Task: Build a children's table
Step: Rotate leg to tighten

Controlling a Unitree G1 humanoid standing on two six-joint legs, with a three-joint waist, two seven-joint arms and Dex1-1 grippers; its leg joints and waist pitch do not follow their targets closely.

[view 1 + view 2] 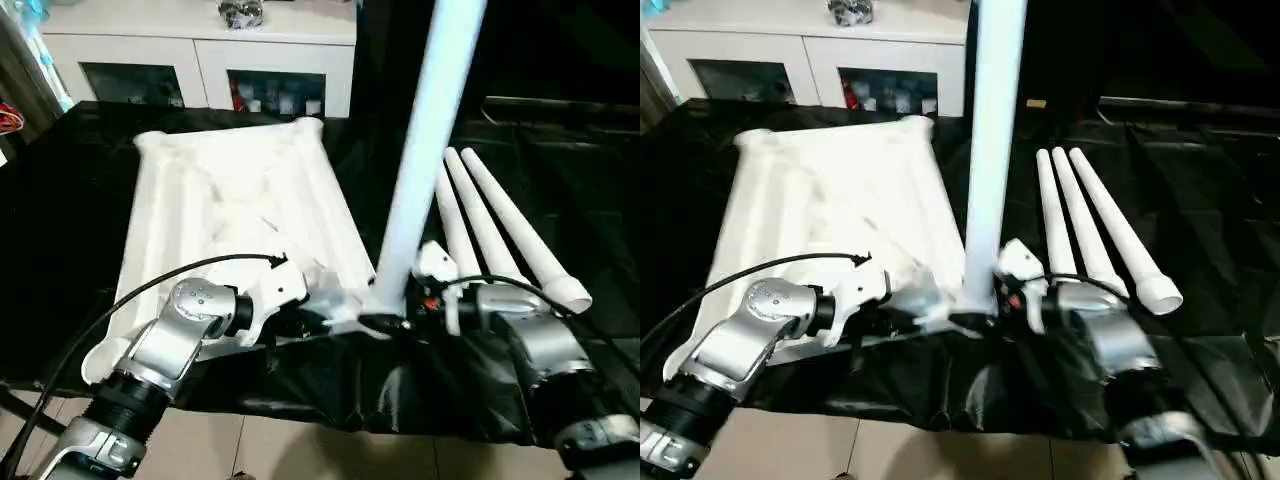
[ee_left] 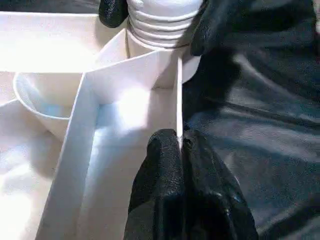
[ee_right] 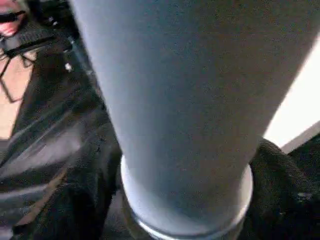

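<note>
Behind your worktop (image 1: pixel 60 230), which is covered with a black glossy sheet, stands a white cabinet (image 1: pixel 200 50) with glass doors. On the sheet lies the white tabletop (image 1: pixel 230 210) with its ribbed underside facing up, reaching from the near edge toward the cabinet. At its near right corner one leg (image 1: pixel 425 130) stands upright in the round socket (image 2: pixel 160 30), leaning slightly, and its top goes out of the head view. Your left pincer (image 2: pixel 181 150) is closed on a thin upright rib of the tabletop, close to this corner; you can see the rib edge pressed between the two black fingers (image 2: pixel 160 170). Your right pincer (image 1: pixel 385 322) is at the base of the standing leg, and its fingers are spread around the ridged lower end of the tube, one on each side; whether they press the tube, I cannot tell. Three more legs (image 1: pixel 490 225) lie side by side on the sheet, just to the right of the standing one, with their wide open ends toward you.
</note>
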